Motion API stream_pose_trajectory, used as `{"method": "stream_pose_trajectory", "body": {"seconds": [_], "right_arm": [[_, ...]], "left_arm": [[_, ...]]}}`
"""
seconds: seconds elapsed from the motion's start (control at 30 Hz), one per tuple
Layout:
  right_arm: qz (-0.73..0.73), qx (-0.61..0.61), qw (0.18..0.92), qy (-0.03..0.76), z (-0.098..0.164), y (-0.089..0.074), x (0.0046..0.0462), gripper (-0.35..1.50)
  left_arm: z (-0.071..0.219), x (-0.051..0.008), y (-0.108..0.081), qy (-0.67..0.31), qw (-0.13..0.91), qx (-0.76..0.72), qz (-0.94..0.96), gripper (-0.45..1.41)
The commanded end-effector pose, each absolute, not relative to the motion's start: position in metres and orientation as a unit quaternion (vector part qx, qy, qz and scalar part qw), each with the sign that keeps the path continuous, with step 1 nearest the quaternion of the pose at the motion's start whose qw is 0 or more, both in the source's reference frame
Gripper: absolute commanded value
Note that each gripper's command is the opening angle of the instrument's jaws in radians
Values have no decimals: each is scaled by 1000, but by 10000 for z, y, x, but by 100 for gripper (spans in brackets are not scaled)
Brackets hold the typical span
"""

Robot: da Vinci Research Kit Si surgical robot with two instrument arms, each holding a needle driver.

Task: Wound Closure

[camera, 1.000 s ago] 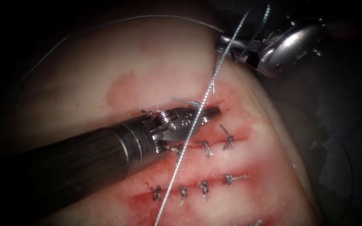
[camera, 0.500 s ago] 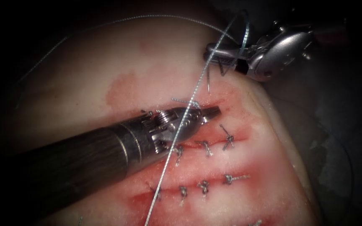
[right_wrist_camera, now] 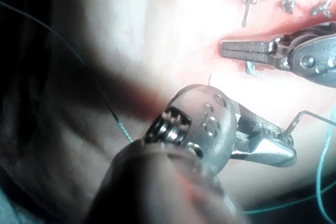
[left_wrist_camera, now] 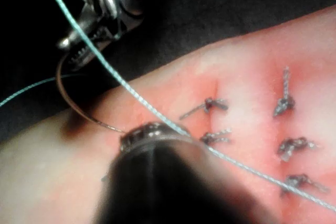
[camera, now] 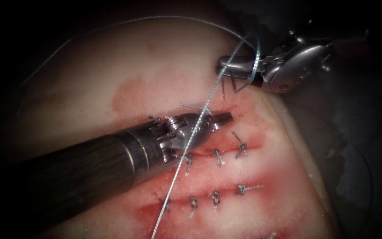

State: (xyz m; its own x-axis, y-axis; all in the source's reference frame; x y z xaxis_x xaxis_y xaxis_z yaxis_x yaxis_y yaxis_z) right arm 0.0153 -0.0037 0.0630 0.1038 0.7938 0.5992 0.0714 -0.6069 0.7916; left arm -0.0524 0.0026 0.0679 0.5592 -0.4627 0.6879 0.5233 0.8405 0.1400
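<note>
The pale tissue carries a red-stained cut. My left tool lies along that cut with its jaws shut and nothing seen between them; the right wrist view shows it the same way. Above and to the right of the cut, my right tool is shut on the curved needle near one end. The needle arcs down toward the tissue; I cannot tell whether its tip touches. The thread runs taut from the right tool diagonally across the left tool's jaws to the near edge.
Two stitched rows with knots lie below the left tool, with red fluid around them. A slack length of thread curves over the far side of the tissue. Dark bench lies to the right.
My right tool has moved left and slightly down with the needle. The taut thread has swung left across the left tool. The left tool has stayed put.
</note>
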Motion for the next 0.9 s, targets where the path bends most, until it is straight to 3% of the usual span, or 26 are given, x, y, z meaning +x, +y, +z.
{"method": "stream_pose_trajectory", "body": {"seconds": [0.03, 0.9], "right_arm": [[584, 675, 312, 325, 633, -31, 161, -35], [569, 682, 314, 334, 626, -35, 171, -35]], "left_arm": [[680, -530, 38, -379, 881, -43, -280, -45], [680, -530, 38, -378, 881, -45, -282, -45]]}}
